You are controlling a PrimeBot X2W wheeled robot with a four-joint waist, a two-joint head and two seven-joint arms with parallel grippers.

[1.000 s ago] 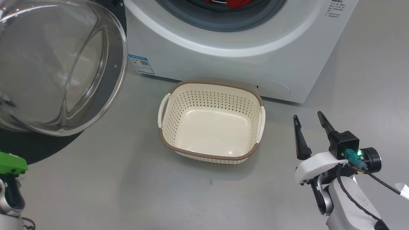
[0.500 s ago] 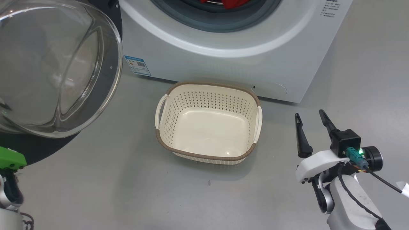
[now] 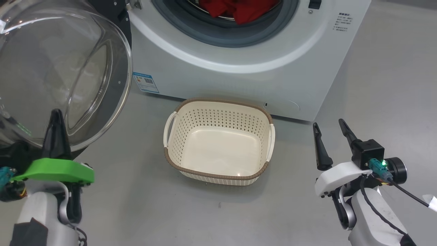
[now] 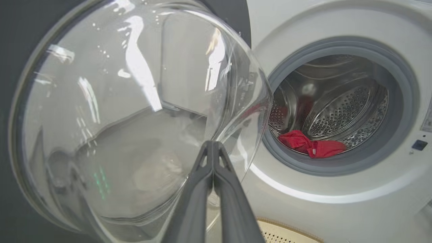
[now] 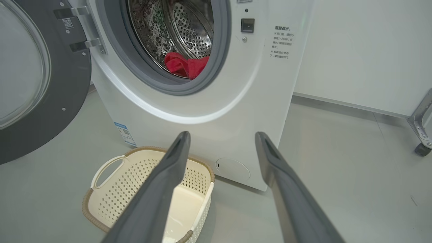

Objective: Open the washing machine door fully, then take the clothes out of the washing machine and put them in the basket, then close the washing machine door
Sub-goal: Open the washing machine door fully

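I see the washing machine door (image 3: 51, 68) swung open at the left of the washing machine (image 3: 222, 82), its glass bowl bulging toward the head camera and its black rim behind. My left claw (image 4: 212, 145) is closed with nothing between its 2 fingers, which press together tip to tip. It points up at the lower part of the glass bowl, and I cannot tell whether it touches the glass. The clothes (image 5: 185, 65), a red bundle, lie at the bottom front of the steel drum, just inside the grey gasket. The basket (image 3: 218, 101) sits on the grey floor (image 3: 136, 205) just in front of the machine, below the drum opening. My right claw (image 3: 328, 123) is open and grips nothing, its 2 fingers well spread. It hovers to the right of the basket, apart from it, pointing toward the machine's lower right corner.
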